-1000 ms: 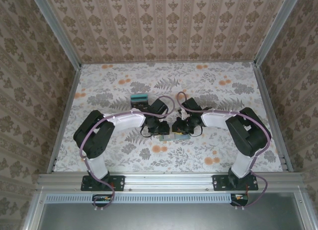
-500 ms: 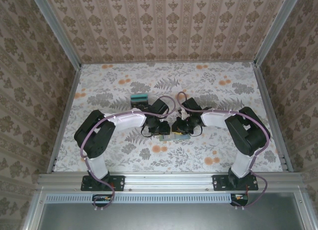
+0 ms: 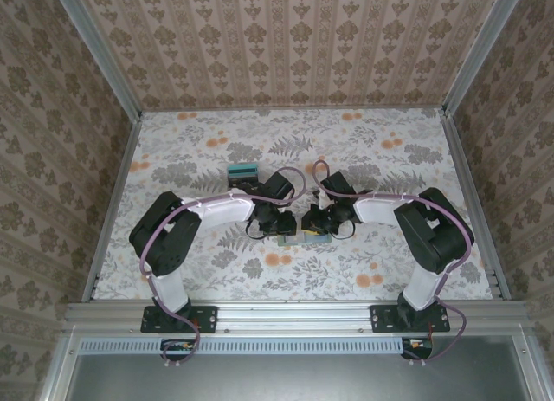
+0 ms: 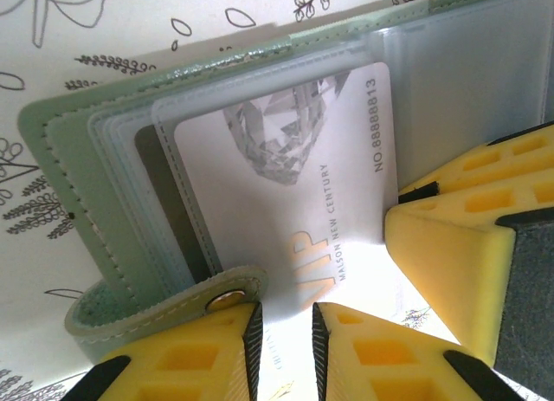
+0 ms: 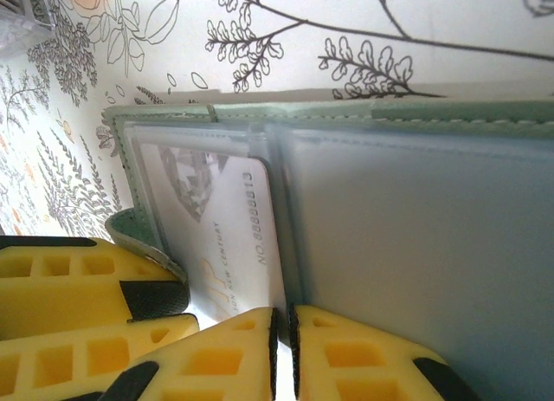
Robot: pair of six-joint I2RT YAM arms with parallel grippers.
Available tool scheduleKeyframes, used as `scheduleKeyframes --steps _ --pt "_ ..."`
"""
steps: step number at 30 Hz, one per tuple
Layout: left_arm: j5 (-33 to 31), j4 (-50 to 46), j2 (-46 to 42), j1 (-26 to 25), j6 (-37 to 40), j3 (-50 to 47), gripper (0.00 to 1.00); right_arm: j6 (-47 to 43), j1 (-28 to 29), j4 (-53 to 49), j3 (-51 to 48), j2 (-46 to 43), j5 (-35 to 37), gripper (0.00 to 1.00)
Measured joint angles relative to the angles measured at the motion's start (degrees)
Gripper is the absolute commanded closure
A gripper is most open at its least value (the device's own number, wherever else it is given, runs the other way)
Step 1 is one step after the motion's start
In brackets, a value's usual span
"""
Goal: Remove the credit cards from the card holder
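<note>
- The card holder (image 4: 59,171) lies open and flat on the flower-patterned table (image 3: 372,150), near its middle, between the two arms' tips.
- Its dull green outside shows as a stitched border, and a stack of clear sleeves (image 4: 121,132) lies inside it.
- A white card (image 4: 286,184) sits in the top sleeve on the left panel. It is printed with a faceted gem, "VIP" and a number along one edge.
- A darker card (image 4: 160,202) shows behind it, in a lower sleeve.
- The holder's strap (image 4: 147,319), with its metal snap (image 4: 228,299), curls up off the edge just beside the left gripper.
- The left gripper (image 4: 283,319) points down at the "VIP" end of the white card. Its yellow fingers stand a little apart, and the card's face shows in the gap rather than anything pinched there.
- Whether the left tips press on the sleeve cannot be told.
- The right gripper (image 5: 282,319) has its fingers all but together — only a thin slit between them. It is set at the card's numbered edge, where the left panel meets the fold.
- Whether anything thin sits in that slit cannot be told.
- From the left wrist, the right gripper's tip meets that same card edge.
- A teal-topped stack of cards (image 3: 242,171) rests on the table beyond the left arm — well apart from the holder.
</note>
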Motion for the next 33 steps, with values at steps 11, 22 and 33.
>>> scheduleKeyframes --steps 11,22,33 --pt "0.0 0.0 0.0 0.0 0.0 0.0 0.74 0.0 -0.3 -0.1 -0.1 0.0 -0.6 1.00" --pt "0.3 0.2 0.1 0.0 0.0 0.0 0.74 -1.7 -5.1 -2.0 -1.5 -4.1 -0.2 1.00" --pt "0.5 0.2 0.3 0.1 0.0 0.0 0.75 -2.4 -4.3 -1.9 -2.1 -3.0 -0.5 0.75"
